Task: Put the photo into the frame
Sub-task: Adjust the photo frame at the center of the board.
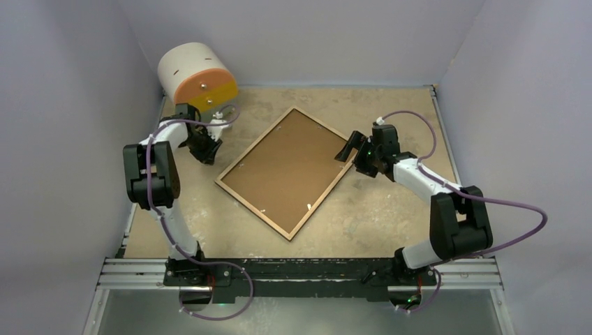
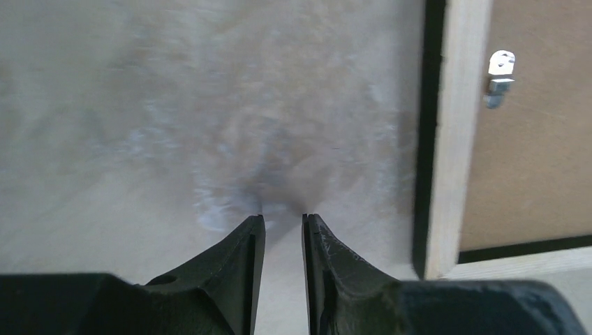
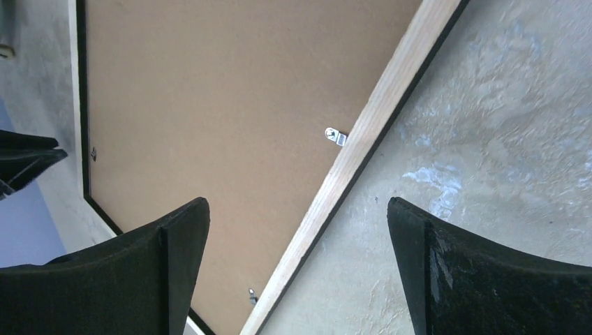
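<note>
I'm at the opening step (no photo visible): frame (image 1: pixel 256 144) face-down, backing board (image 1: pixel 286 171) seated, right gripper (image 1: pixel 347 152) spread wide at its three o'clock, left gripper (image 1: pixel 209 157) barely parted, empty; I reckon the clips (image 3: pixel 336 136) come next.

Frame (image 1: pixel 253 209), light-wood back rim up, black border, lying flat, skewed diagonally, brown backing panel (image 1: pixel 286 171) inside

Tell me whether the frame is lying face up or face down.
The frame lies face down: its brown backing panel and light-wood rim face up, with metal clips showing along the rim.
</note>
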### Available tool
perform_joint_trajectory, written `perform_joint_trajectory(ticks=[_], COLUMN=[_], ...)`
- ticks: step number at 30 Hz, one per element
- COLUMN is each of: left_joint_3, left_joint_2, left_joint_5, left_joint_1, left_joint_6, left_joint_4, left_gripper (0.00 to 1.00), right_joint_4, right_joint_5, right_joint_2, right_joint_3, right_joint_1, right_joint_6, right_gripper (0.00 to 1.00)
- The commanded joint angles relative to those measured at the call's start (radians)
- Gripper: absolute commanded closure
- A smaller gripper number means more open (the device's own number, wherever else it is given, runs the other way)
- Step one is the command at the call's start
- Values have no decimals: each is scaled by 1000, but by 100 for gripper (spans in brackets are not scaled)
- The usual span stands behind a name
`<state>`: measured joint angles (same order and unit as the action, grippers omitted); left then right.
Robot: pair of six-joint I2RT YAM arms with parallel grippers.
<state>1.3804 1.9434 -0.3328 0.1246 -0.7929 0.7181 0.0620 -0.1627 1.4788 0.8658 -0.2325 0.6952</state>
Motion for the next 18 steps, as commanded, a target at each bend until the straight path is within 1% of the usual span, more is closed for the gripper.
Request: perform_joint_trajectory(ticks=[1, 6, 9, 14, 16, 18], left_joint_3=[-65, -156, -201, -283, -294, -277], left_joint_2=[-22, -43, -61, -136, -159, -170], left_joint_5=[-98, -94, -138, -239, -268, -292], left_joint_1=[-33, -116, -175, -279, -290, -290], left_joint_6=[-28, -73, -70, -38, -16, 14], left_joint_4=[8, 62, 86, 120, 128, 150], left_gripper=[70, 69, 69, 69, 69, 69], right_joint_4=[-55, -48, -35, 2, 0, -22], right_joint_5=[-83, -91, -91, -99, -109, -125], right_joint_2=[-19, -15, -13, -23, -22, -21], right_joint_3=[-35, 2, 25, 84, 107, 113], right_joint_1=[15, 27, 34, 35, 35, 31], right_joint_6=[32, 30, 26, -8, -35, -22], right_gripper=[1, 1, 1, 1, 1, 1])
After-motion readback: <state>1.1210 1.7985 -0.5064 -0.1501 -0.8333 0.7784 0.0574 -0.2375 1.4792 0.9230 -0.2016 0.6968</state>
